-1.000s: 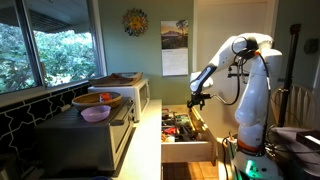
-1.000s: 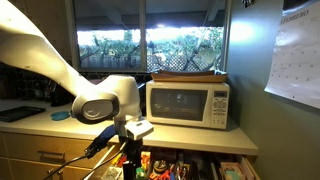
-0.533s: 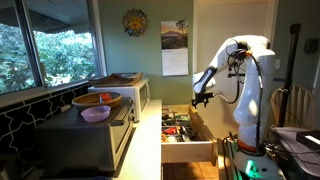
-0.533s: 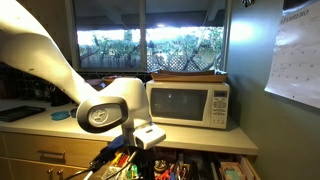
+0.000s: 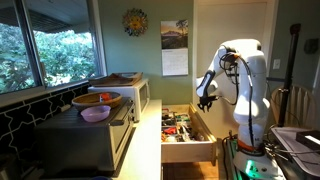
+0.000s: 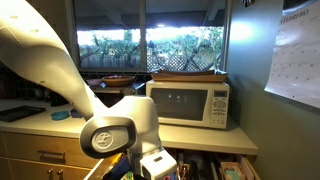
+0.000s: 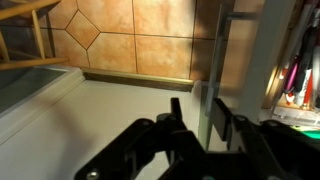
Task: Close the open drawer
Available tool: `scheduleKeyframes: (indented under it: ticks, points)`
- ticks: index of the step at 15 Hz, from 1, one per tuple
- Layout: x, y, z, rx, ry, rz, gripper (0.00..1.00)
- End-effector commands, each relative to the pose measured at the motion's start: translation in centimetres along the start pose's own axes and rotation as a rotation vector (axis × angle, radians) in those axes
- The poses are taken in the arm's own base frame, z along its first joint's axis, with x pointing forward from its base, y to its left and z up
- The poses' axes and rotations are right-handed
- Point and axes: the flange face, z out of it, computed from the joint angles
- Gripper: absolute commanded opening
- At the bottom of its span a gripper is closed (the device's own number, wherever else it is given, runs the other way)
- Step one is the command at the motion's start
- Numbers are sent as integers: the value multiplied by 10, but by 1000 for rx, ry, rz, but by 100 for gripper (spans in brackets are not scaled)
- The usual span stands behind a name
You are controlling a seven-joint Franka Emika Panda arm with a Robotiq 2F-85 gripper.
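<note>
Beside the counter [image 5: 149, 126], the drawer [image 5: 188, 151] is seen pulled out: shallow, white-fronted, pale wood sides, dark and red clutter inside. Its long axis is directed toward the camera. Just outside its front, the claw [image 5: 205, 103] is closing.

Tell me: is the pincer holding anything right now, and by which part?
Nothing is held. The pincer hangs in the air just outside the drawer's front, and in the wrist view its fingers stand apart with nothing gripped between them.
</note>
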Motion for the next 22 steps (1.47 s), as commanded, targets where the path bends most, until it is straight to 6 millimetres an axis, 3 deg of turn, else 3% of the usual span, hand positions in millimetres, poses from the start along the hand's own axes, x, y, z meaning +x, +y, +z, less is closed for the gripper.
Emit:
scheduleKeyframes:
  ticks: [1,4,10,16,22]
  points:
    - [3,-5,25,-12,-18,-4,8]
    - [-3,-20,41,3,-44,2,0]
    - [-7,-43,53,86,-127,37,3]
    - [-7,-58,50,208,-149,106,2]
    - [-16,-109,35,386,-143,118,3]
